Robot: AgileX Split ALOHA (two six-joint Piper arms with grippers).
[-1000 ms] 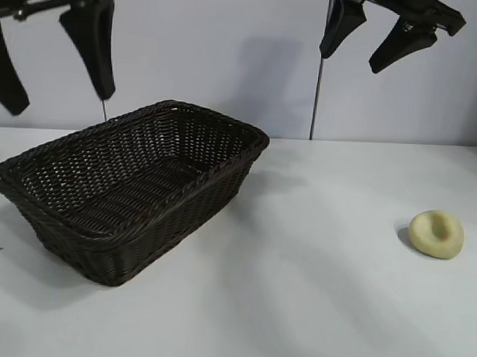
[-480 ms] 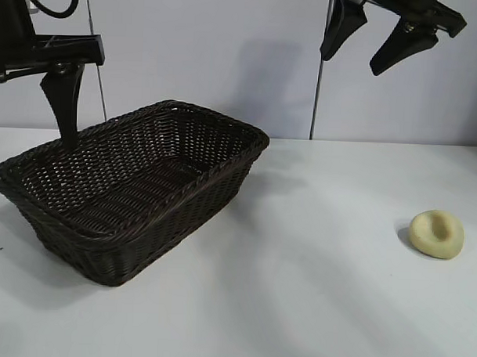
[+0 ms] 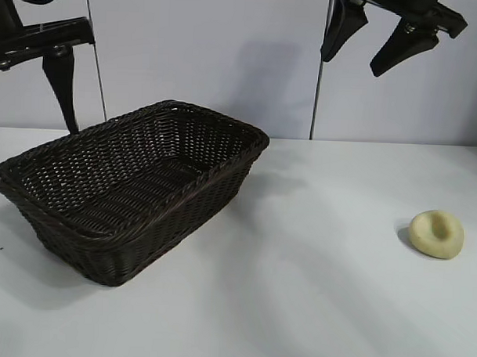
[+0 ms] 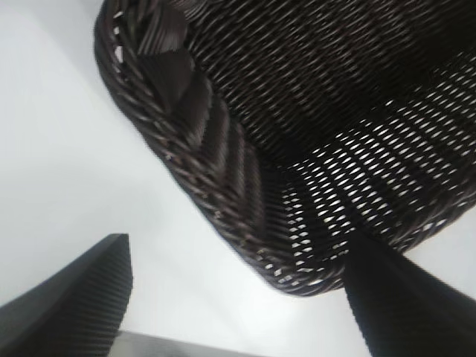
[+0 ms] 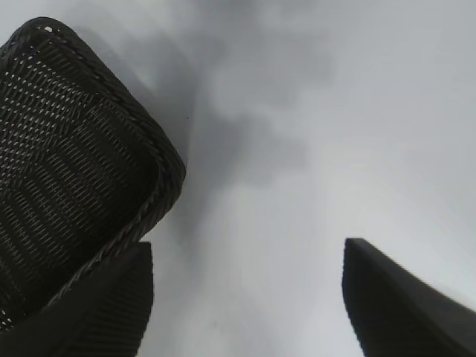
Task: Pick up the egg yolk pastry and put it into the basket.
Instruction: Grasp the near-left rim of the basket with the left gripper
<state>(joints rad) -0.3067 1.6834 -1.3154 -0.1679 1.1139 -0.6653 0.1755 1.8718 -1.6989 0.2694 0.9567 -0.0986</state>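
The egg yolk pastry (image 3: 436,234), a pale yellow lump with a dimple, lies on the white table at the right, alone. The dark brown wicker basket (image 3: 103,236) stands at the left and is empty. My right gripper (image 3: 351,63) hangs open and empty high above the table's middle, far above and left of the pastry. In the right wrist view the gripper (image 5: 247,244) is over bare table beside the basket's corner (image 5: 160,160); the pastry is out of that view. My left gripper (image 4: 242,242) is open and empty above the basket's far left rim (image 4: 223,178); one of its fingers (image 3: 61,86) shows in the exterior view.
The white table (image 3: 312,306) stretches between the basket and the pastry. A grey wall with a thin vertical pole (image 3: 315,103) stands behind.
The left arm has swung left and turned, so only one of its fingers now shows in the exterior view. The right arm, basket and pastry have not moved.
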